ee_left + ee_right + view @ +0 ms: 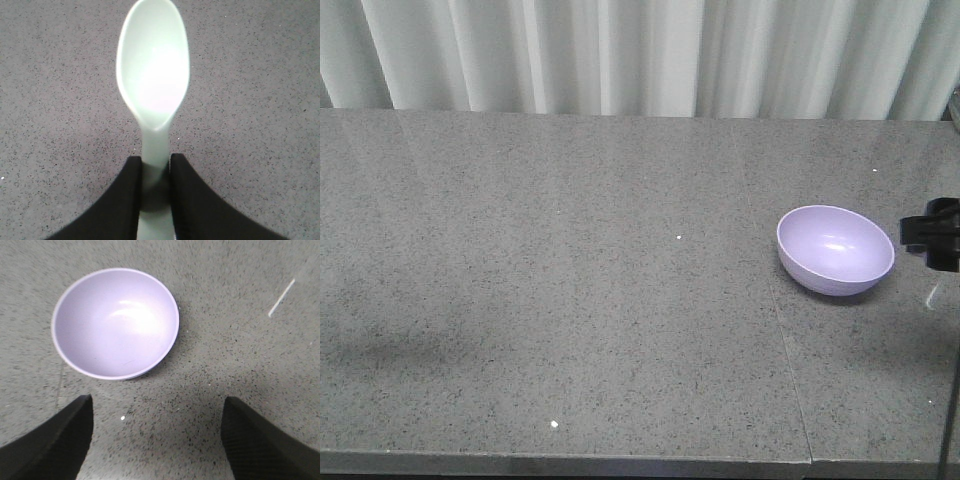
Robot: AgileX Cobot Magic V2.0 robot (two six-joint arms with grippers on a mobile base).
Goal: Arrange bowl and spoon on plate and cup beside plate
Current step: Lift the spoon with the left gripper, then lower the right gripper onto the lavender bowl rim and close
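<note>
Left wrist-mounted view: the spoon (152, 75) is pinched at its handle by the left gripper (155, 165) over the counter (260, 100), while the bowl (116, 322) standing on it (likely light, rigid, slick; best taken by its rim) is faced by the wide-open, empty right gripper (157, 402)

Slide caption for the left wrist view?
Left claw grips pale mint-green plastic spoon by its handle, speckled grey countertop behind.

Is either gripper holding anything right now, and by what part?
The left gripper pinches the pale mint-green plastic spoon by its handle, just behind the head. The right gripper is open and holds nothing.
</note>
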